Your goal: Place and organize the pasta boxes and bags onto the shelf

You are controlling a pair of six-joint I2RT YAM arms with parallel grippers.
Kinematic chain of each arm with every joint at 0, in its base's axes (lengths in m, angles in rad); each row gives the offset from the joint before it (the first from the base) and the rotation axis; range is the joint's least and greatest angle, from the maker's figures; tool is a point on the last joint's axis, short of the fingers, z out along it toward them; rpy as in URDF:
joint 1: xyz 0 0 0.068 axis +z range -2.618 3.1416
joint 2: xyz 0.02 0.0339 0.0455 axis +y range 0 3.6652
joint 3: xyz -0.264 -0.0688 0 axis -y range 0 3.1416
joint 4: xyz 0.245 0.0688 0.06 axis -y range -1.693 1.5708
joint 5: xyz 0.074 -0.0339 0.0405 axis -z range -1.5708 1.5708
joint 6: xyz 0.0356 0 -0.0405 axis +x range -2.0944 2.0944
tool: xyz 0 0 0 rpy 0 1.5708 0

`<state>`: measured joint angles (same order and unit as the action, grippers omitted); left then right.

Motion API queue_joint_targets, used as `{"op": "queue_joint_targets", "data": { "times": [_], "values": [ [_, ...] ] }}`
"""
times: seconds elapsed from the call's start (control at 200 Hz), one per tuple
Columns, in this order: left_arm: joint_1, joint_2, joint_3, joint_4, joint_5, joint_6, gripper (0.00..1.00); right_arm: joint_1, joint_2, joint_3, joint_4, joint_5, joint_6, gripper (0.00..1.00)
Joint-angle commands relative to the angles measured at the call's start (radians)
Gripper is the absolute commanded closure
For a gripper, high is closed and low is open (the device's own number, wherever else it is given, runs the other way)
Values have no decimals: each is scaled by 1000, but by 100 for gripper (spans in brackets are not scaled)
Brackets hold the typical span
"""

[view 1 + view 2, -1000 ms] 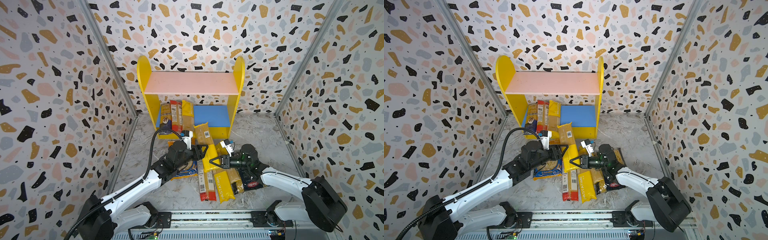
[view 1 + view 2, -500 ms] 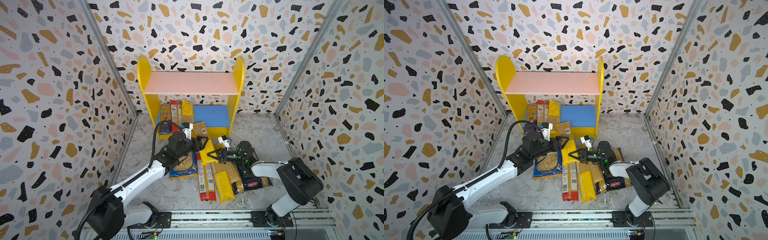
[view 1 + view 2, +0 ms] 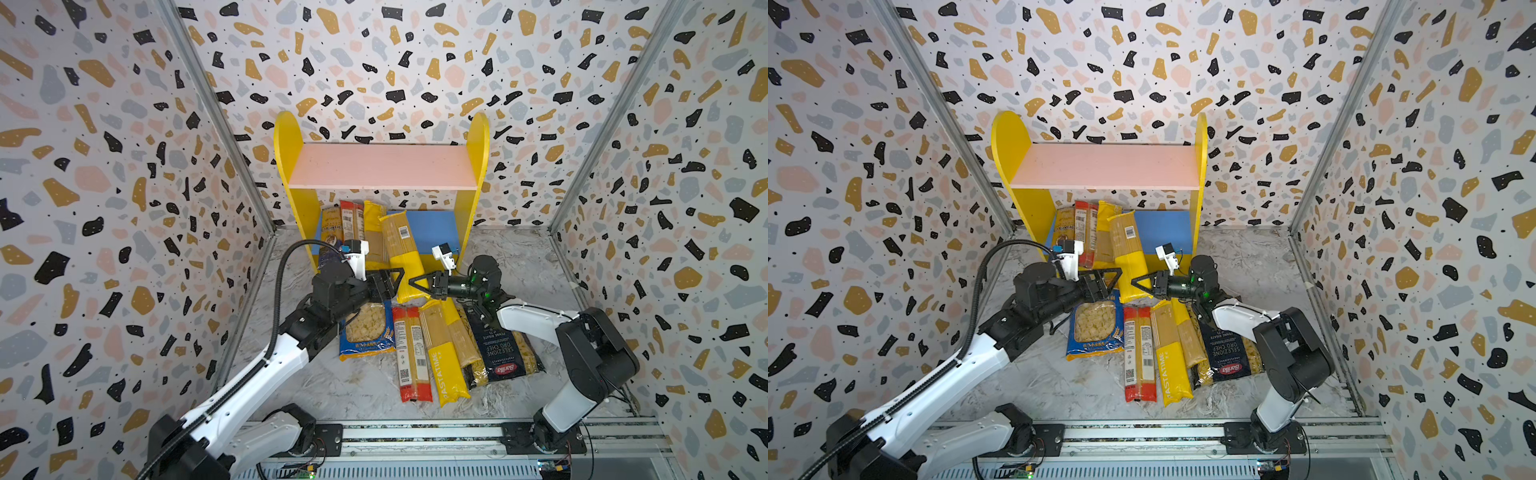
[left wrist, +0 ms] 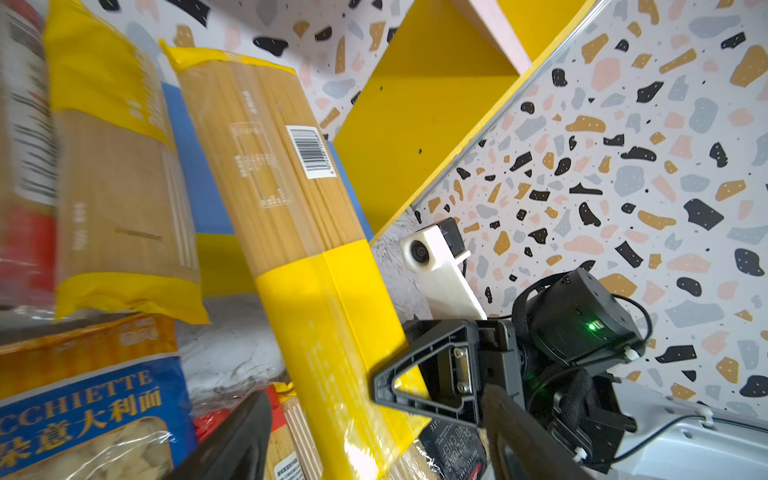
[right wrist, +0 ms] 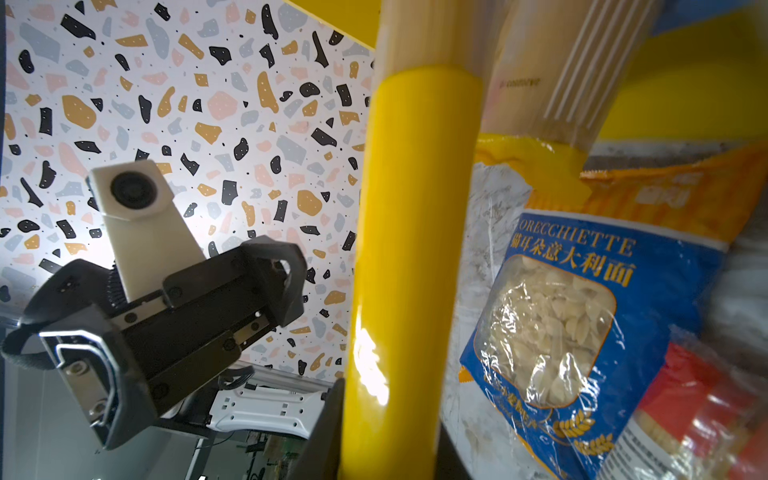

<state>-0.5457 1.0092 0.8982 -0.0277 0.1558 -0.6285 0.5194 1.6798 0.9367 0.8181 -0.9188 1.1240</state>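
The shelf [image 3: 382, 166] stands at the back wall, and its blue lower board [image 3: 434, 232] holds three upright spaghetti packs [image 3: 351, 220] at its left end. A yellow spaghetti pack [image 3: 400, 253] [image 4: 291, 208] leans with its top end on that board. My right gripper [image 3: 415, 284] [image 5: 386, 436] is shut on its yellow lower end. My left gripper [image 3: 392, 279] [image 4: 374, 449] is open, one finger on each side of the same pack with a gap to it. On the floor lie the Orecchiette bag [image 3: 368, 328], a red pack [image 3: 411, 353], a yellow pack [image 3: 446, 361] and the Barilla bag [image 3: 500, 349].
The pink upper board [image 3: 1104, 166] is bare. Patterned walls close in on three sides. The shelf's yellow right side panel [image 3: 471, 195] stands just behind my right wrist. A metal rail [image 3: 415, 436] runs along the front edge.
Both grippers carried the yellow spaghetti pack toward the shelf, and its top now rests on the blue board. My left gripper has opened and let go of it.
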Motion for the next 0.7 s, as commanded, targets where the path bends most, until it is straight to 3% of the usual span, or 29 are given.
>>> {"op": "queue_joint_targets", "data": {
  "times": [0.0, 0.325, 0.696],
  "values": [
    [10, -108, -32, -95, -98, 38, 19, -22, 36, 124, 74, 25, -95, 100],
    [15, -366, -125, -277, -241, 36, 15, -48, 187, 345, -57, 64, -172, 100],
    [15, -392, -165, -286, -242, 47, 15, -67, 270, 528, -218, 116, -255, 100]
  ]
}}
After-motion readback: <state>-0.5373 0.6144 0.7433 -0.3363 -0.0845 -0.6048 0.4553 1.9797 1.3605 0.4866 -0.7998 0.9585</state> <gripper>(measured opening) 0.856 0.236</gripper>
